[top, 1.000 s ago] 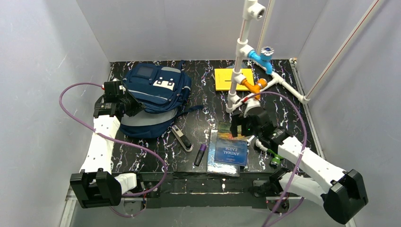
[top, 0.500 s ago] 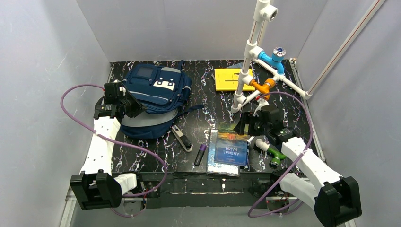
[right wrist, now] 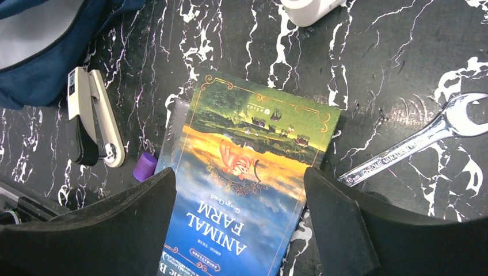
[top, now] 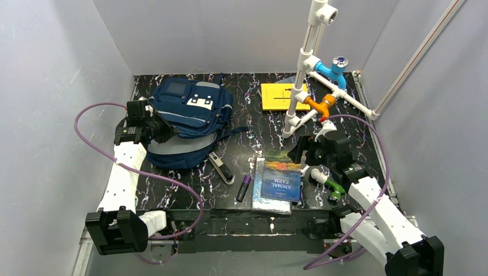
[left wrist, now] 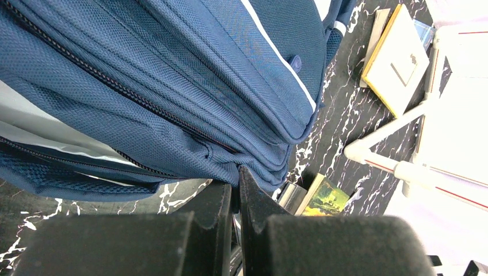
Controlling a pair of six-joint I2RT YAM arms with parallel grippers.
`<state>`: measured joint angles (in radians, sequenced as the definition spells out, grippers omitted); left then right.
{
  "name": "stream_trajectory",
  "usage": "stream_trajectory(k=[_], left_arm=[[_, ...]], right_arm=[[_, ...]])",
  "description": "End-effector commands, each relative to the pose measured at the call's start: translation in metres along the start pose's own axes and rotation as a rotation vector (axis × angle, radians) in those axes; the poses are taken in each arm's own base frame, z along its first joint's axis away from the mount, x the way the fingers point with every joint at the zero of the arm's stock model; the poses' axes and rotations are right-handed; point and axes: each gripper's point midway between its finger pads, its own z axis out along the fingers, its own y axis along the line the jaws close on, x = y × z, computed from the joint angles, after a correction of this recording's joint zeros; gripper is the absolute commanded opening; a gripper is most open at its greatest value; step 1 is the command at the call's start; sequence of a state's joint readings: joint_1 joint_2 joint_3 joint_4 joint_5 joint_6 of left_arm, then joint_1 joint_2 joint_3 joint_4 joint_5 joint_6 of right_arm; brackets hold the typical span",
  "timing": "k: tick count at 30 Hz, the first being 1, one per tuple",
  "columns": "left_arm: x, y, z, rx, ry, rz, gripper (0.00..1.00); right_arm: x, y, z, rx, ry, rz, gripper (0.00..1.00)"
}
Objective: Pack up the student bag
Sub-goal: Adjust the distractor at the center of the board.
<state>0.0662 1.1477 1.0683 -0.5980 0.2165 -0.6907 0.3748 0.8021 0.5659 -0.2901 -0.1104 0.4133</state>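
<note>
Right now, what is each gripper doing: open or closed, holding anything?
Left gripper: closed, pinching a fold of the student bag.
Right gripper: open, empty, above the Animal Farm book.

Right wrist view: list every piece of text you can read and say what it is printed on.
"ANIMAL FARM": cover of the book, upside down in this view.
"George Orwell": small line by the title on the same cover.
"CHROME VANADIUM": shank of the wrench.
Unreadable: the cover's lowest lines, which are cut off by the frame edge, and the label on the stapler, which is too small.
</note>
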Motion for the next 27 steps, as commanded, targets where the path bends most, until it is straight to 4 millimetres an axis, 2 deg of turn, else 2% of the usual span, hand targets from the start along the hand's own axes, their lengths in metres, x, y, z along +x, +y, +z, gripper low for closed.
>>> stream_trajectory(k=[1, 6, 8, 12, 16, 19, 24, 26, 27], left_arm=[[-0.001, -0.011, -0.009, 0.064, -0.018, 0.023, 0.00], [-0.001, -0.010, -0.010, 0.065, -0.022, 0.027, 0.00], [0.000, -0.010, -0.010, 0.064, -0.019, 0.026, 0.00], [0.000, -0.011, -0.009, 0.068, -0.014, 0.029, 0.00], [0.000, -0.010, -0.010, 0.066, -0.018, 0.032, 0.00], [0.002, -0.009, -0.010, 0.064, -0.016, 0.033, 0.00], [0.005, -0.007, -0.008, 0.066, -0.006, 0.030, 0.00], [0.005, -0.008, -0.007, 0.067, -0.004, 0.029, 0.00], [0.005, -0.008, -0.008, 0.068, -0.005, 0.029, 0.00]], right_arm=[[-0.039, 0.015, -0.005, -0.034, -0.089, -0.046, 0.89], [-0.051, 0.011, -0.014, 0.002, -0.160, -0.045, 0.89], [-0.051, 0.010, -0.012, 0.006, -0.162, -0.045, 0.90], [-0.034, 0.006, -0.002, 0.001, -0.077, -0.061, 0.91], [-0.020, 0.035, -0.003, -0.191, -0.022, -0.133, 0.92], [-0.001, 0.065, -0.015, -0.395, 0.042, -0.170, 0.94], [0.034, 0.108, -0.040, -0.609, 0.145, -0.216, 0.94], [0.038, 0.120, -0.054, -0.668, 0.171, -0.239, 0.94], [0.032, 0.127, -0.062, -0.689, 0.157, -0.254, 0.94]])
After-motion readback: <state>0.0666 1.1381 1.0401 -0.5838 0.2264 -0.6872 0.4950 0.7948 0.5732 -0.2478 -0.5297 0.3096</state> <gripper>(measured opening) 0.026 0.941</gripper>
